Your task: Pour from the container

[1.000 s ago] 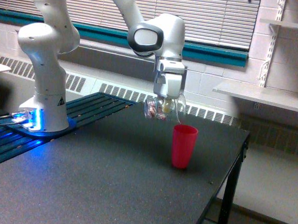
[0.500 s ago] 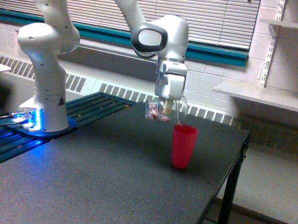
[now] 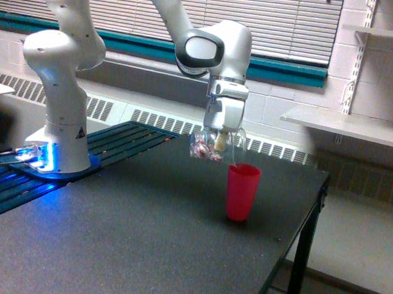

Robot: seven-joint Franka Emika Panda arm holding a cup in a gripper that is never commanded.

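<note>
The jar (image 3: pixel 210 146) is pinched by the gripper (image 3: pixel 221 140), tilted just above the red cup (image 3: pixel 242 191). Since a second ago it has shifted only slightly; pouring appears imminent.

The arm (image 3: pixel 65 68) is glossy white, built of rounded segments, with a dark-rimmed pale oval cap on the joint just above the gripper (image 3: pixel 220 140). Far from the hand, its cylindrical base (image 3: pixel 65 143) bears a small black triangular mark, with blue light glowing at its foot.
</note>
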